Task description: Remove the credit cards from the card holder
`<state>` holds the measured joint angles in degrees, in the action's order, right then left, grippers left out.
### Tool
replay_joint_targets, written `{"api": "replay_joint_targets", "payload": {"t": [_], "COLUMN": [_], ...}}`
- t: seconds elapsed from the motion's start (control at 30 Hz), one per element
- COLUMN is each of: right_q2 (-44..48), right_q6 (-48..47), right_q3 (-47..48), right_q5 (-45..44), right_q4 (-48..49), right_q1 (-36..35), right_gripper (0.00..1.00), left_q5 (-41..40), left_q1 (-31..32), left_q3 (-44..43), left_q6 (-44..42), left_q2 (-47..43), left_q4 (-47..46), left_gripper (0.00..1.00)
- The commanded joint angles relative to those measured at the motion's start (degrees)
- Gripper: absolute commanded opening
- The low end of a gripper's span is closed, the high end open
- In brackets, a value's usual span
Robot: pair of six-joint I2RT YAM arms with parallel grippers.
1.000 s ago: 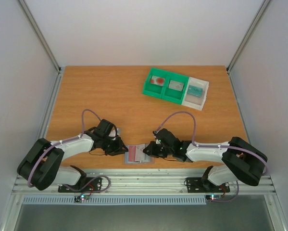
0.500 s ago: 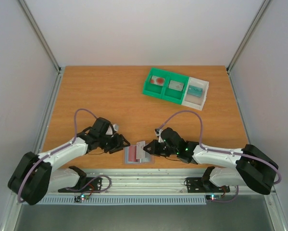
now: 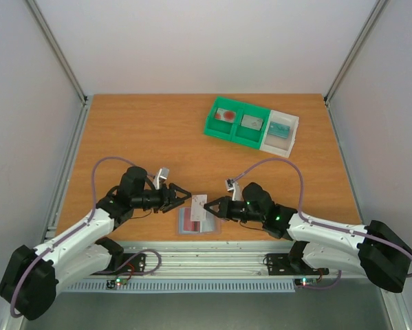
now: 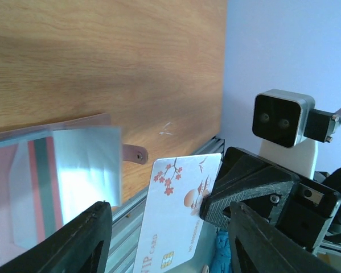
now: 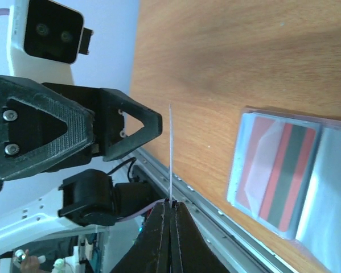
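On a wooden worktop (image 3: 157,137) the holder (image 3: 192,225) lies at the near edge. Above it a card (image 3: 198,205) is pinched by its edge in the right claw (image 3: 210,208); the left claw (image 3: 181,198) is spread alongside. Probably light, stiff, slick; best gripped across its faces.

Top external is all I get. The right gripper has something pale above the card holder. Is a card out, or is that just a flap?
Observer: It's a card, out of the holder. The left wrist view shows a white card with a blossom print and a chip, pinched at one edge by the right gripper.
Operator: Left gripper on it too?
Observer: No. The right wrist view shows the left gripper open beside the card, not gripping it.
Operator: Holder empty?
Observer: No. The card holder lies open, with a red card with a dark stripe inside.
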<state>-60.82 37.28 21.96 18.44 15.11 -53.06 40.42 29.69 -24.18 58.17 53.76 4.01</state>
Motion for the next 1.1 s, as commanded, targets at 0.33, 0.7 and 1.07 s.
{"api": "replay_joint_targets", "payload": {"t": [0.33, 0.7, 1.07], "right_q2": [-0.43, 2.89, 14.59], "right_q6": [5.07, -1.09, -28.26], "right_q3": [-2.42, -0.22, 23.88], "right_q5": [3.33, 4.22, -0.51], "right_q4": [15.46, 2.71, -50.1], "right_q1": [0.15, 0.24, 0.32], "right_gripper": [0.01, 0.21, 0.36], "left_q5": [5.26, 7.96, 15.89], "left_q1": [0.54, 0.54, 0.79], "left_q3": [3.53, 2.42, -7.17], "left_q6": [7.59, 6.35, -10.83], "left_q2": [2.03, 0.49, -2.8], "left_q4": [-17.02, -17.62, 5.76], "left_gripper": [0.37, 0.0, 0.0]}}
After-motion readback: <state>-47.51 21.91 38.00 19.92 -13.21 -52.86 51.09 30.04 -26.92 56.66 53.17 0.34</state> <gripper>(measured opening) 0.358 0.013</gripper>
